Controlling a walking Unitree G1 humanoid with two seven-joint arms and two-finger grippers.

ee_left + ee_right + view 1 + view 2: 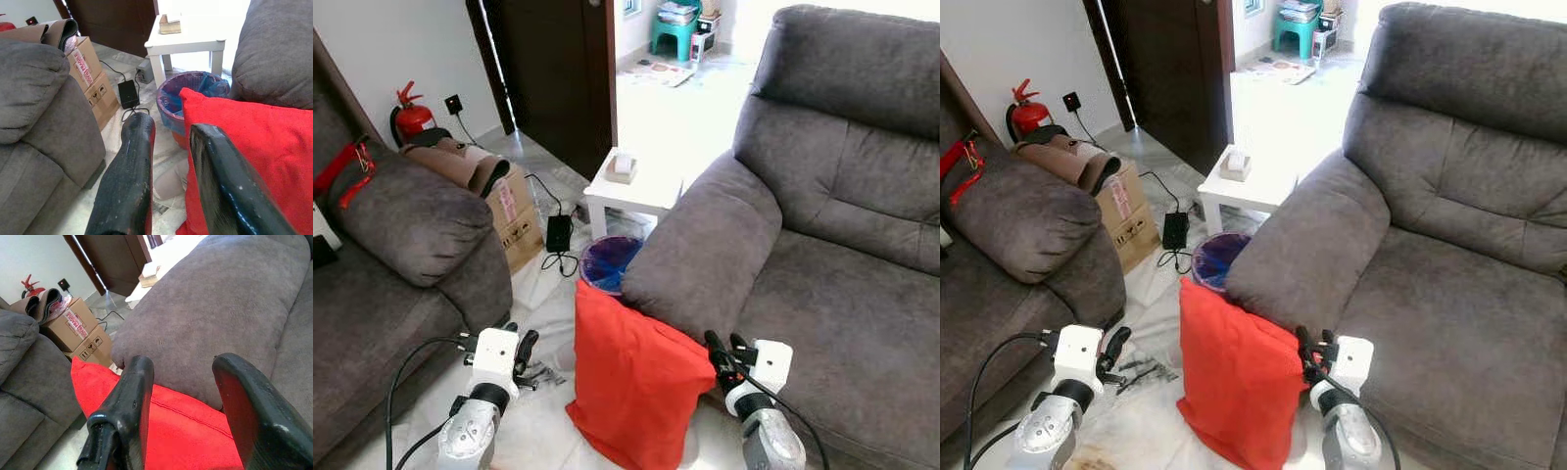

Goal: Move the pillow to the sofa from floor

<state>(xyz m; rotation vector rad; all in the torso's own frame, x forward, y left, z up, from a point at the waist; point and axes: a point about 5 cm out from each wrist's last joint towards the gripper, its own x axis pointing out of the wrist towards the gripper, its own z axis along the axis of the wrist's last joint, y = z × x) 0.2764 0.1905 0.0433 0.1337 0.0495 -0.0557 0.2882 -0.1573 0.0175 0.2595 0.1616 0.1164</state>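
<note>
A red pillow stands upright on the floor, leaning against the armrest of the grey sofa on the right. My left gripper hovers open just left of the pillow, not touching it. My right gripper is open at the pillow's upper right corner, close under the armrest. In the left wrist view the pillow lies beside and beyond the black fingers. In the right wrist view the pillow sits below the fingers, with the armrest ahead.
A blue-lined bin stands behind the pillow, next to a white side table. A second grey sofa is on the left, with cardboard boxes, a black adapter with cables and a fire extinguisher beyond.
</note>
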